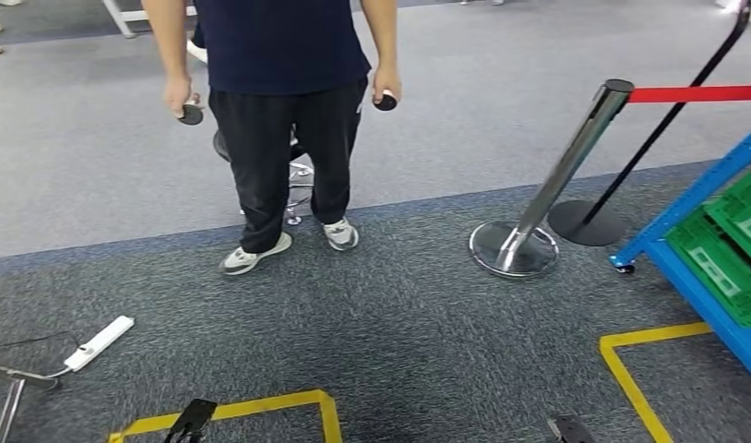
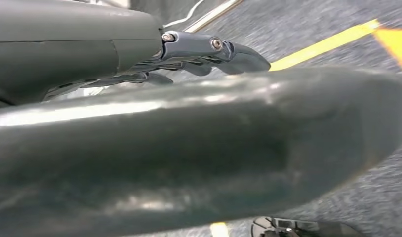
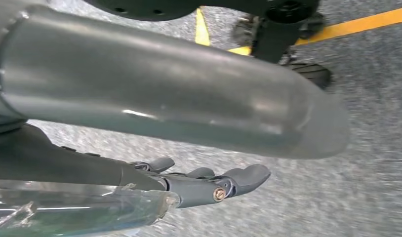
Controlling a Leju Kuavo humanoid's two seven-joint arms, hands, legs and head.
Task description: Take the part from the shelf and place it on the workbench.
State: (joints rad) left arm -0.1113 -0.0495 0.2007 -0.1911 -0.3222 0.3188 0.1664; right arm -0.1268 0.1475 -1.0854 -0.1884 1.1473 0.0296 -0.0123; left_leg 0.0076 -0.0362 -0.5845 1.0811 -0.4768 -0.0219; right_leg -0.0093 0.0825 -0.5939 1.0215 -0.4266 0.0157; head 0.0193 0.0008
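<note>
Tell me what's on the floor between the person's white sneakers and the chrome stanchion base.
Only bare blue-grey carpet in the head view, between the white sneakers and the round chrome stanchion base. A lighter grey carpet edge runs behind.

One person [image 1: 284,111] stands holding two round black controllers [image 1: 385,100], beside one chrome stanchion post [image 1: 549,189], one white power strip [image 1: 99,342], one blue shelf [image 1: 695,235] with two green crates [image 1: 718,268].

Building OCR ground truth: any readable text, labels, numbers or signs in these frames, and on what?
None readable.
Green crates on the blue shelf: pale labels, too small and blurred to read.
White power strip: no legible marking.
Red barrier belt: plain.
</note>
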